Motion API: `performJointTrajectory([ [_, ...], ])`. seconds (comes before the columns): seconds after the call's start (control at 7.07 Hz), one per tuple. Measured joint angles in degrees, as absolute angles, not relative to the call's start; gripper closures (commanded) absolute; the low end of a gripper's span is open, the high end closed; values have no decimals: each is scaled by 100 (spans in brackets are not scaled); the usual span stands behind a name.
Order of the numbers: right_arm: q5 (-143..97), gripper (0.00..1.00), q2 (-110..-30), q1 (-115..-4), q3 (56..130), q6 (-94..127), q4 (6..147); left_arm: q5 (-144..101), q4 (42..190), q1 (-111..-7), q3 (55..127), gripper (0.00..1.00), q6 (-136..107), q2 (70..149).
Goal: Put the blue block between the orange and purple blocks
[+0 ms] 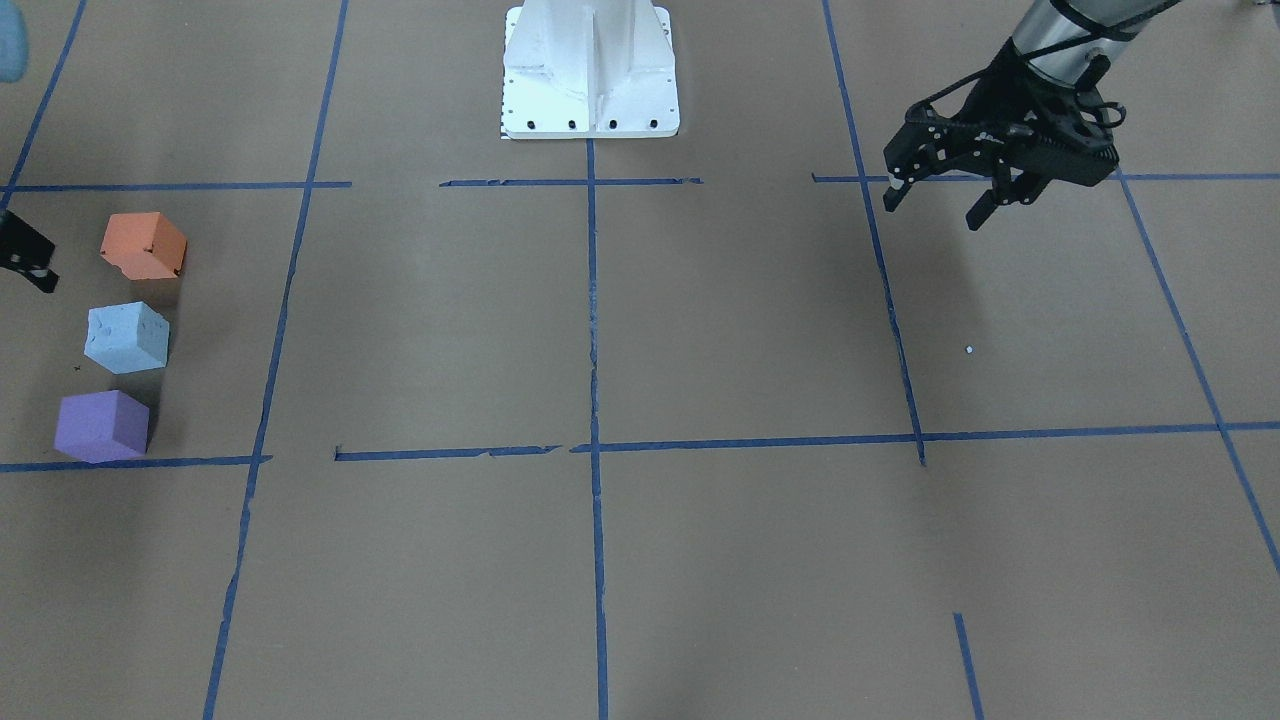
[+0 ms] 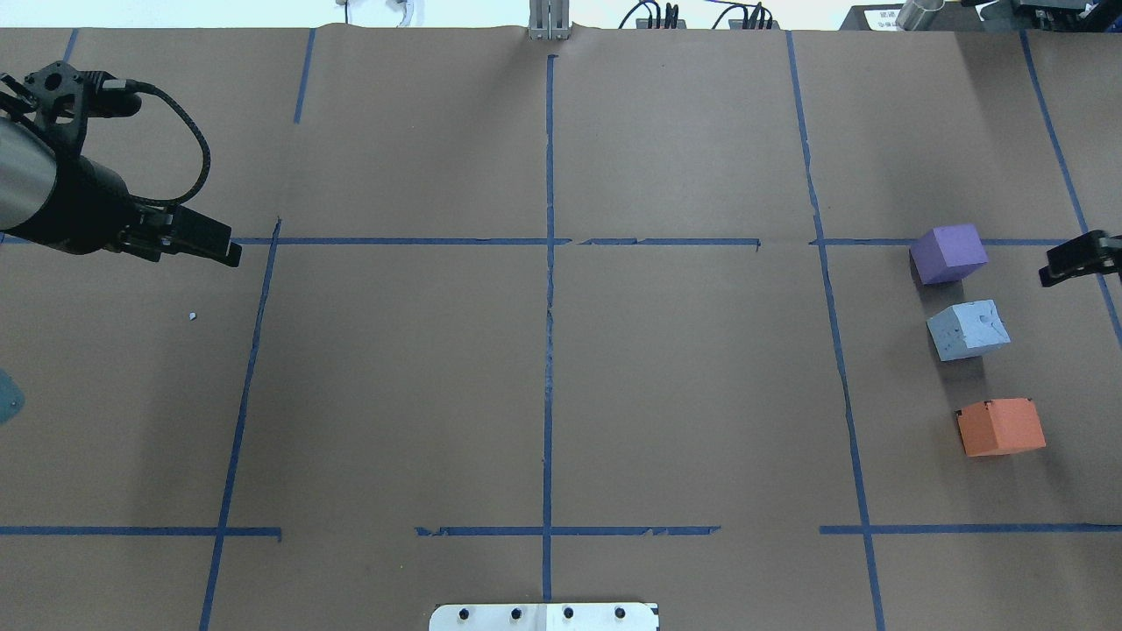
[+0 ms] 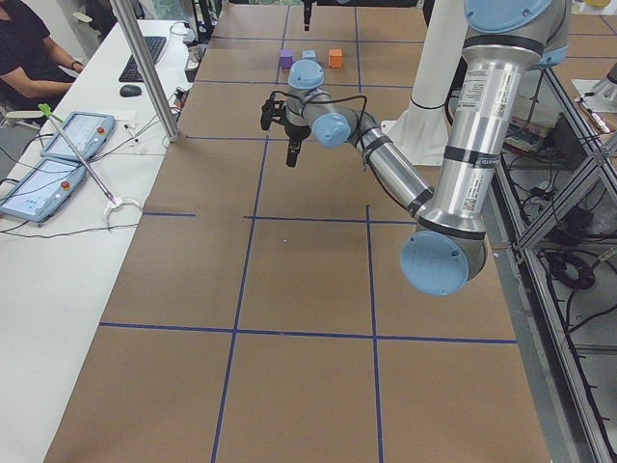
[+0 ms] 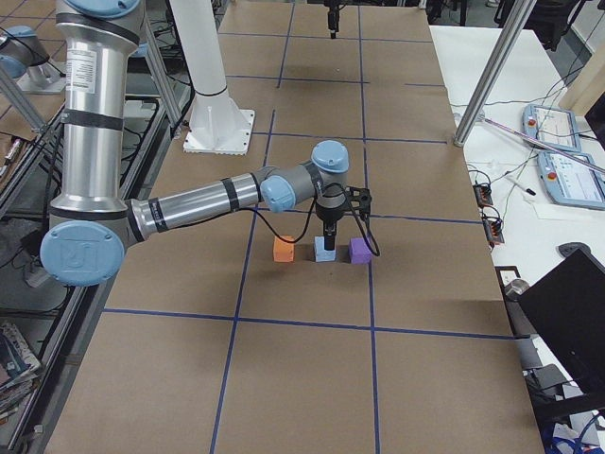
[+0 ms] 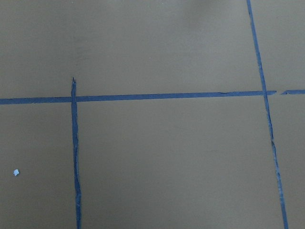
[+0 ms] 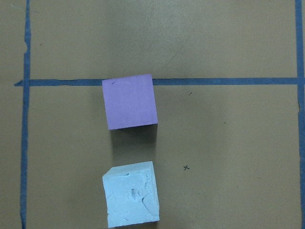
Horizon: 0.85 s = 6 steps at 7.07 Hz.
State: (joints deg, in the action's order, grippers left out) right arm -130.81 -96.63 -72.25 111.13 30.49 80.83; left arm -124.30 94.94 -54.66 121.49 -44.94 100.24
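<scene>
The pale blue block (image 1: 127, 337) sits on the brown paper between the orange block (image 1: 145, 245) and the purple block (image 1: 100, 425), in one row with gaps on both sides. The overhead view shows the same row: purple (image 2: 948, 253), blue (image 2: 968, 330), orange (image 2: 999, 427). My right wrist view shows the purple block (image 6: 130, 101) and the blue block (image 6: 131, 194). My right gripper (image 2: 1076, 261) is cut off at the frame edge beside the row, touching no block; I cannot tell whether it is open or closed. My left gripper (image 1: 940, 205) is open and empty, far away above the table.
The white robot base (image 1: 590, 70) stands at the table's middle edge. Blue tape lines (image 2: 548, 350) divide the paper into squares. A small white speck (image 2: 191, 316) lies below the left gripper. A side table with tablets (image 3: 58, 154) and a seated person is beyond the table.
</scene>
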Motion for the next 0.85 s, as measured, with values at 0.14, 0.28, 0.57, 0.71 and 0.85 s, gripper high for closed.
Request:
performJointTrajectory([
  [0.14, -13492, 0, -9728, -7896, 10964, 2515, 8101, -12428, 9138, -5800, 12061, 0, -3506, 9944],
  [0.28, -13710, 0, -9805, -8440, 10802, 1939, 8152, -12433, 8783, -6210, 11928, 0, -2433, 9875],
  [0.57, -13791, 0, -9848, -9265, 10528, 618, 8694, -12488, 8457, -7291, 11229, 0, -420, 9725],
  [0.71, -13759, 0, -9811, -9508, 10492, 103, 9098, -12669, 8379, -7851, 10719, 0, 292, 9696],
  [0.85, -13665, 0, -9734, -9592, 10488, -180, 9416, -13103, 8173, -8241, 10252, 0, 670, 9732],
])
